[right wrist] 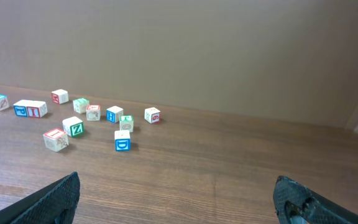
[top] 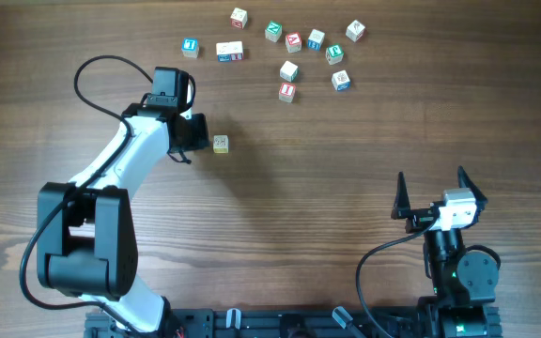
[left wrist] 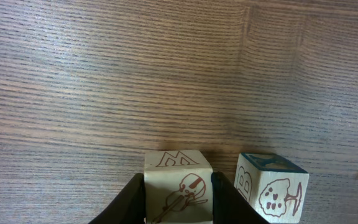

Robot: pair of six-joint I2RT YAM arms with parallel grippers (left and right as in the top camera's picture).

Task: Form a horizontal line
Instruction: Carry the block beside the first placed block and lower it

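Our left gripper (left wrist: pixel 178 194) is clamped on a wooden alphabet cube (left wrist: pixel 179 160), one finger on each side face. An M is printed on the cube's far side and a red drawing on the face toward the wrist camera. Just to the right of the fingers stands a second cube (left wrist: pixel 271 190), marked B with a little tree. It is close to the held cube but not touching it, since a finger sits between them. We judge these two to be the seed of the horizontal line, which is not yet formed. The rest of the loose cubes (top: pixel 289 70) lie scattered well beyond the gripper on the table (top: pixel 327 207), two of them touching as a pair (top: pixel 230 51). A cube like this should be light, rigid and hard-edged, with smooth printed faces that could slip or twist in a loose grip. It is best held square across two opposite flat faces, low enough to stay level. The left wrist view alone shows the grip and the neighbouring cube's letter. The overhead view shows only one pale cube clear of the gripper's body, and we cannot tell which, but it lays out the whole scatter. Our right gripper (top: pixel 431 183) is parked far off with its fingers spread wide, holding nothing.
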